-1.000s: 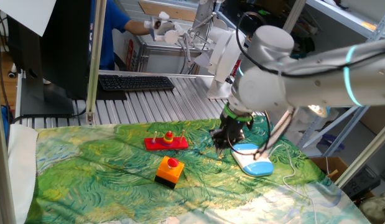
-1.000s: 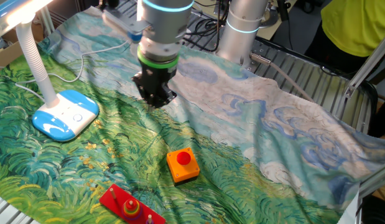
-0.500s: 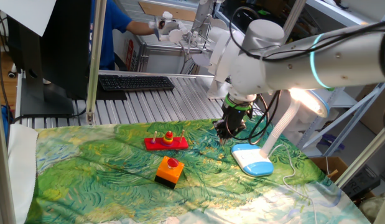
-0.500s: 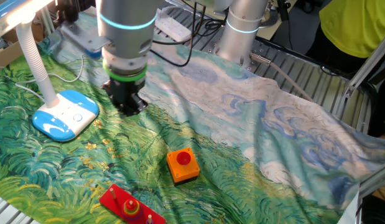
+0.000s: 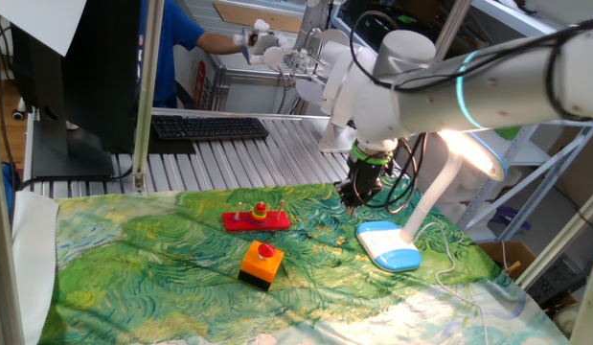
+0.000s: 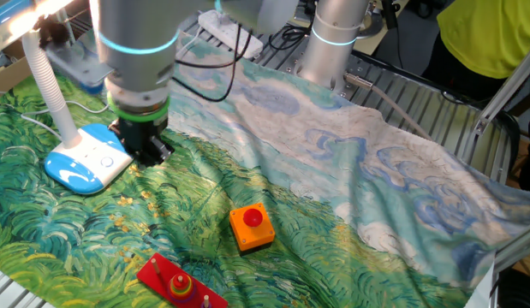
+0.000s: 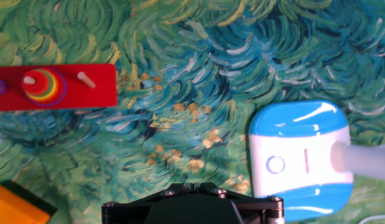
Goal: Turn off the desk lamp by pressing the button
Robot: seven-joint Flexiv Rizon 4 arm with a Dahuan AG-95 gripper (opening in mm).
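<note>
hand view — one desk lamp (image 7: 301,160), one button (image 7: 275,165)

gripper (image 6: 143,152) just beside the desk lamp (image 6: 86,160) base, base top bare, bendy neck (image 6: 55,88) at its far end, orange box (image 6: 252,227) and red peg board (image 6: 175,284) well apart

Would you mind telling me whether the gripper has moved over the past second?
Yes. In the other fixed view the gripper has travelled left, from above open cloth to beside the lamp base.

Table (image 5: 229,134) under swirly green cloth (image 6: 350,197)
</note>
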